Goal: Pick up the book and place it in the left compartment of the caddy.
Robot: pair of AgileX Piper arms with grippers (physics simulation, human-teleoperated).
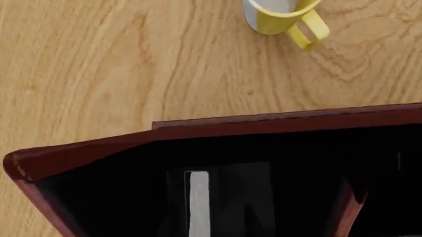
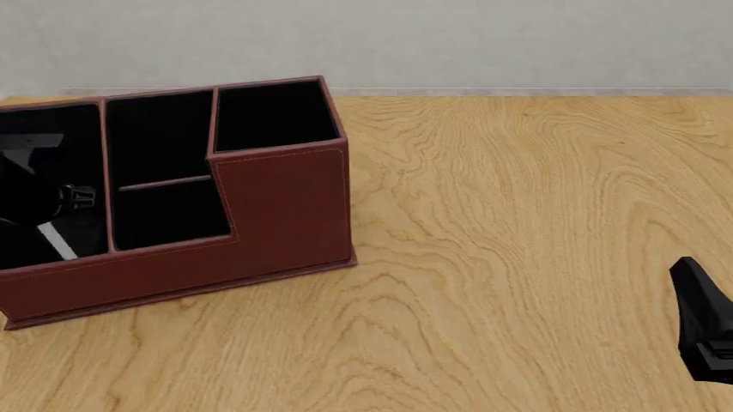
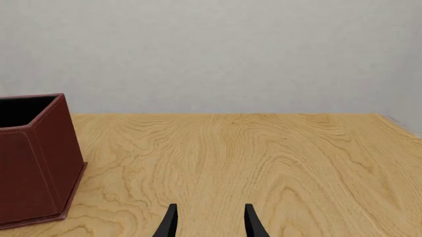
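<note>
The caddy (image 2: 281,215) is sitting on the wooden counter (image 2: 516,257) toward the left of the front view, its stepped front wall facing the camera and its tall square section at the right end. The left compartment (image 2: 23,249) is lying at the caddy's far left, partly cut off by the edge of that view. The left pincer (image 2: 46,202) is reaching down into this compartment, showing only as dark shapes against the black lining, so I cannot tell from that view how its jaws are standing.

The book (image 1: 199,202) is inside the left compartment, standing on edge: in the left wrist view its white page edge is showing as a pale upright strip, with the black cover beside it hard to separate from the lining. Dark finger-like shapes are flanking the book there (their outlines are blurring into the shadow), and whether they are clamping it or standing clear of it cannot be told. In the front view the same white edge (image 2: 57,242) is showing as a small slanted sliver low in the compartment.

A yellow mug (image 1: 283,17) is standing on the counter beyond the caddy's rim, visible only in the left wrist view.

The right pincer (image 3: 208,222) is hovering low over bare counter, well apart from the caddy, its two fingertips parted with nothing between them.
</note>
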